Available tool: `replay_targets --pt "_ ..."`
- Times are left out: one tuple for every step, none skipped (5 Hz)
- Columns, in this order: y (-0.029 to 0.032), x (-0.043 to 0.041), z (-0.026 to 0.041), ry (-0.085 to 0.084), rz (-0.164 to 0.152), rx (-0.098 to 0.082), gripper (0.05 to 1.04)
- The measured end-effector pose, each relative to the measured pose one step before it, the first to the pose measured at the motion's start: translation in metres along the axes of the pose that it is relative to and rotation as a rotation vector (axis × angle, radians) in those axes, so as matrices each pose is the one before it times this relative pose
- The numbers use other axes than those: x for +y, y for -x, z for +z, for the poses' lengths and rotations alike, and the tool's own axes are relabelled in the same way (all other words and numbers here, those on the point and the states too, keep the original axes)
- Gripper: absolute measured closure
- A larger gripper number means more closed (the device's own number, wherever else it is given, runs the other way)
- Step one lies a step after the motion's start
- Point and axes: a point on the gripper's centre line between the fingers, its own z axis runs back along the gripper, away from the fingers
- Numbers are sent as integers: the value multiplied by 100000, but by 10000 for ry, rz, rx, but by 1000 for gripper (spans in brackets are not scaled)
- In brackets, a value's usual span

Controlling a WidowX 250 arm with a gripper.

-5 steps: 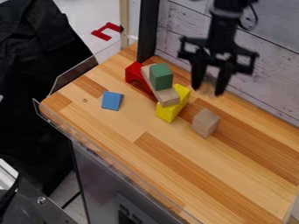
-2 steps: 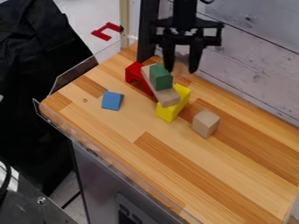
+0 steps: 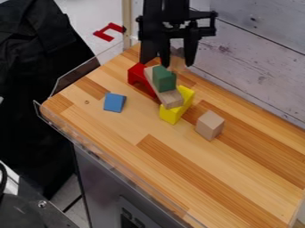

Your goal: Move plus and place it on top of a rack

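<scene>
Around 12 o'clock on the camera view, above the far side of the tabletop (image 3: 220,164), I have the pincer (image 3: 177,64) pointing down, fingers spread, nothing gripped. Identity of the plus: cannot confirm; the likeliest candidate, I judge, is the green block (image 3: 164,79). It rests on the beige plank (image 3: 165,99), which bridges the red arch (image 3: 137,75) and the yellow block (image 3: 176,107). Whether any of these counts as the rack, I cannot tell. Bearing: from the pincer, the green block lies just off toward 7 o'clock, near; contact not evident. One arm only, so this one serves. Orientation: the green block's long axis reads roughly 12 to 6; the plank beneath runs 11 to 5, the yellow block 1 to 7. Next, in my judgement: shift toward 7, align the fingers across the green block, then lower. Risk: a low or off-centre approach could nudge the plank and topple the bridge.
</scene>
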Motion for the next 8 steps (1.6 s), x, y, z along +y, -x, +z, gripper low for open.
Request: replay_targets --pt "-164 580 74 -131 178 42 663" --pt "-128 211 18 56 143 30 663" --pt "-129 60 93 137 71 40 663" --pt "40 -44 -9 113 16 70 663" --pt "-70 21 -114 54 48 54 663" --pt "-302 166 -552 52 113 170 663" --pt "-160 211 -163 22 90 58 663" --pt "-121 99 -632 -18 29 198 663"
